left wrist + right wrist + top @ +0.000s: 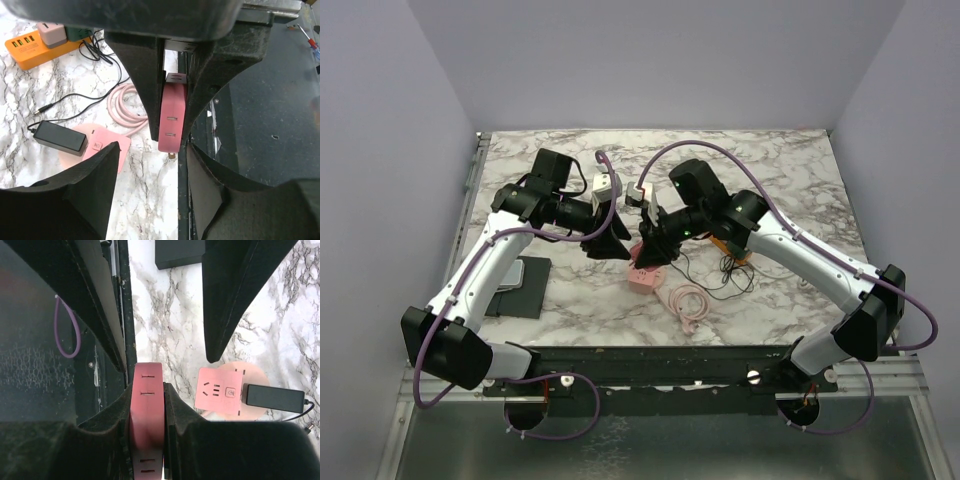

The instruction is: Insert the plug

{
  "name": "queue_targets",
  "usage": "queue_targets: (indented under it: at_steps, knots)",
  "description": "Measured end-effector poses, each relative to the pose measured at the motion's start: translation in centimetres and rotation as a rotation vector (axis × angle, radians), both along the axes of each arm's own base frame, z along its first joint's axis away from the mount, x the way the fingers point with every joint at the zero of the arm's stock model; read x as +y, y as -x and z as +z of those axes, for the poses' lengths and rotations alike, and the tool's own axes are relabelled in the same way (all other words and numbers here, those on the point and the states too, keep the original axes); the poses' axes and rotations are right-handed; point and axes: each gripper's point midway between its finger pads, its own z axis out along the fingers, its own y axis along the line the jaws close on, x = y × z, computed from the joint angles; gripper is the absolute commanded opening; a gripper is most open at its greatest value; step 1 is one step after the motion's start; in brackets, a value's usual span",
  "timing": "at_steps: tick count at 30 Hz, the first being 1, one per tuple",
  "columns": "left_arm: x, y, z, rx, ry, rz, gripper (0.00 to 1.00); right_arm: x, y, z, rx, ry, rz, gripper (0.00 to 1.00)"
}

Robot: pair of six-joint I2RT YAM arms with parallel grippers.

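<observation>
Grip on the pink rounded plastic plug block (172, 115) belonged to the right pincer (148, 386), which was clenched on its flat sides and held it off the white marble desk (170, 315), near the pink square socket (216, 392) lying there. The left pincer (153, 144) stood released, its fingers spread wide about the block's free end, likewise near the socket. A black rectangular adapter (275, 396) lay against the socket's side, a coiled pink cable (125, 102) lay just beside the socket, and an orange plastic power strip (30, 47) sat near it.
</observation>
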Motion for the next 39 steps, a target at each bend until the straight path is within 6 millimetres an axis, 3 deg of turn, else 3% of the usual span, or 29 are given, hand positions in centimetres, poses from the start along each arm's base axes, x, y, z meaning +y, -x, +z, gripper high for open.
queue_targets:
  at_steps: [3,11,13,15,16,20,26,31,39]
  knots:
    - [0.0,0.1,0.0,0.005,0.006,-0.006,0.54,0.1,0.0,0.0,0.003,-0.003,0.002,0.01]
    - [-0.2,0.5,0.2,0.013,0.017,-0.021,0.32,1.1,-0.5,0.5,0.002,-0.044,0.004,0.08]
    - [-0.2,0.6,0.2,0.015,0.019,-0.023,0.21,1.2,-0.6,0.6,0.006,-0.046,-0.002,0.1]
    - [-0.3,0.7,0.3,0.025,0.023,-0.027,0.03,1.2,-0.7,0.6,0.011,-0.046,-0.008,0.14]
    - [-0.3,0.7,0.3,0.021,0.025,-0.028,0.0,1.2,-0.7,0.6,0.014,-0.048,-0.008,0.18]
    - [-0.2,0.7,0.3,0.021,0.023,-0.026,0.0,1.2,-0.7,0.4,0.018,-0.061,-0.022,0.33]
    - [-0.4,1.0,0.4,0.036,0.025,-0.033,0.0,0.7,0.2,0.7,-0.011,-0.133,-0.037,0.37]
    - [-0.6,1.3,1.1,0.053,0.045,-0.04,0.0,0.6,0.4,1.7,-0.038,-0.214,-0.058,0.35]
    - [-0.6,1.1,1.5,0.086,0.044,-0.016,0.0,0.9,-0.1,1.9,-0.018,-0.299,-0.105,0.2]
